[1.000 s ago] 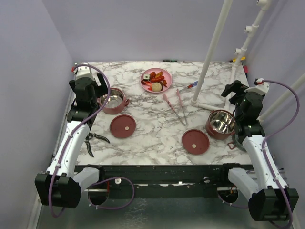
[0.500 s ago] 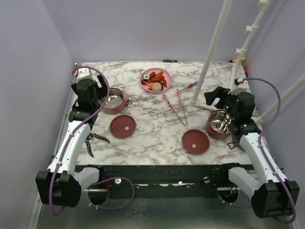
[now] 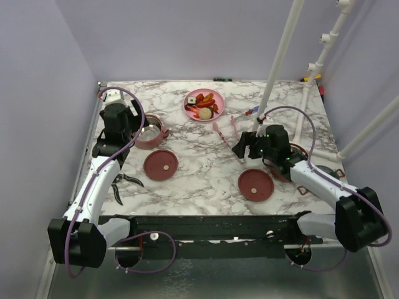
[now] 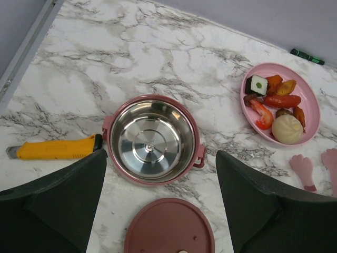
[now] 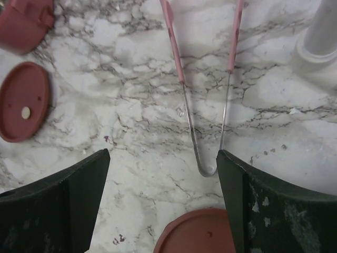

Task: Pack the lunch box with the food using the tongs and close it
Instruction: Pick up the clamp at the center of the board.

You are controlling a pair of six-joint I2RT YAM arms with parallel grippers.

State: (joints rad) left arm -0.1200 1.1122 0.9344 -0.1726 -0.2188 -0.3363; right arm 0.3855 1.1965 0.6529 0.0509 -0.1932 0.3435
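The pink tongs lie flat on the marble, their joined metal end nearest my right gripper. That gripper hovers open just short of the end, with nothing between its fingers. My left gripper hangs open and empty above one lunch box tier and a maroon lid. The second tier sits partly hidden behind my right arm, a second lid in front of it. The food lies on the pink plate at the back.
A yellow cutter lies left of the left tier. Black pliers sit near the left front edge. A white pole stands right of the tongs, its base close by, with a screwdriver beside it.
My right arm has swung left from above the right tier to the tongs' joined end. The left arm has shifted only slightly.
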